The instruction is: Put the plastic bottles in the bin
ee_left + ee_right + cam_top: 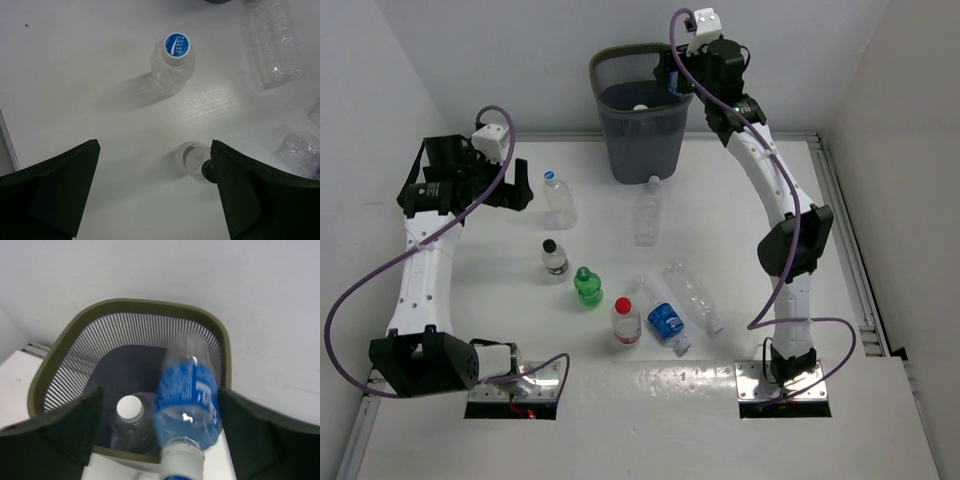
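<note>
The bin [125,307] is dark mesh with a rounded-square rim, and a white-capped bottle [131,420] is lying at its bottom. The right jaws are standing wide above it. A clear blue-label bottle [187,405] is hanging between them, white cap toward the camera (blurred, its writing unreadable). It is sitting close to the picture-right finger, with a gap on the other side.

The left jaws are also gaping wide over the surface [710,230]. Beyond them an upright bottle [172,65] is showing a blue cap reading "POCARI SWEAT". A black-capped bottle [197,160] is standing just beside the picture-right finger.

Nearer the bases, a green bottle [587,287] and a red-capped bottle [626,322] are standing, with three more lying around them.
</note>
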